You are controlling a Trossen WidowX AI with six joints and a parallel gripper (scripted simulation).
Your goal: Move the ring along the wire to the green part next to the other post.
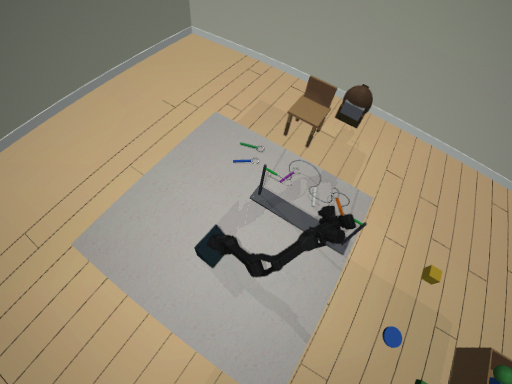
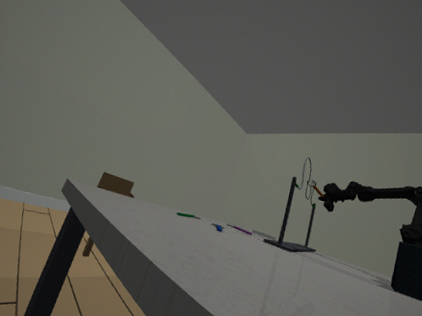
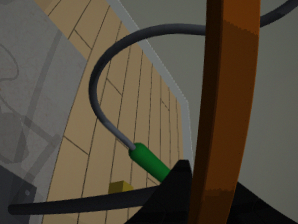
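My gripper [image 1: 342,216] [image 2: 325,197] is shut on the orange handle [image 1: 339,205] [image 2: 318,189] [image 3: 226,96] and holds it up beside the near post [image 1: 362,227] [image 2: 310,223]. The small ring [image 1: 337,198] [image 2: 311,184] at the handle's far end sits by the thin grey wire [image 1: 320,192] [image 2: 307,168] [image 3: 100,79], just beyond the green part [image 1: 358,221] [image 3: 150,161] next to that post. I cannot tell whether ring and wire touch. The other post [image 1: 262,179] [image 2: 287,209] with its green part [image 1: 271,171] stands at the far end of the dark base plate [image 1: 287,206] [image 2: 289,245].
Spare ring tools lie on the table: green [image 1: 248,145] [image 2: 187,215], blue [image 1: 243,161] [image 2: 218,227], purple [image 1: 286,176] [image 2: 241,230] and white [image 1: 313,198]. The arm's base [image 1: 210,246] [image 2: 421,274] stands near the front. A chair [image 1: 310,107], a yellow cube [image 1: 431,274] and a blue disc [image 1: 392,336] are on the floor.
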